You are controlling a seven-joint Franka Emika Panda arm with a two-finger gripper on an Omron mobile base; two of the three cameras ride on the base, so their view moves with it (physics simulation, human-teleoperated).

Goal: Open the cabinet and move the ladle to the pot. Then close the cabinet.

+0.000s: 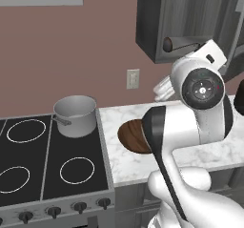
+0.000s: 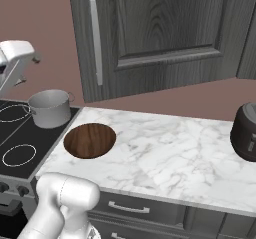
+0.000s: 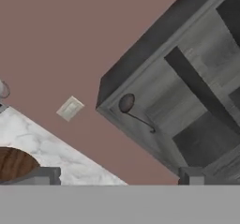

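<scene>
Reaching, tool (image 3: 119, 174) spread and empty, toward ladle (image 3: 133, 109) lying at cabinet (image 3: 197, 92) shelf's front edge, aiming for thin handle, keeping clear of door before carrying to pot (image 1: 75, 115).

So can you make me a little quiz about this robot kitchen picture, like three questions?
1. True or false: the door of the cabinet is swung open.
2. Where is the ladle lying? A) in the pot B) on the bottom shelf of the cabinet C) on the wooden disc
3. Fill in the blank: the pot stands on the ______.

Key
1. True. The hand view looks in at the shelves at a slant.
2. B. Its brown bowl sits near the shelf's front corner, and nothing grips it. The gripper is open, apart from the ladle.
3. Stove, at a back burner, beside the marble counter where the wooden disc lies.
</scene>
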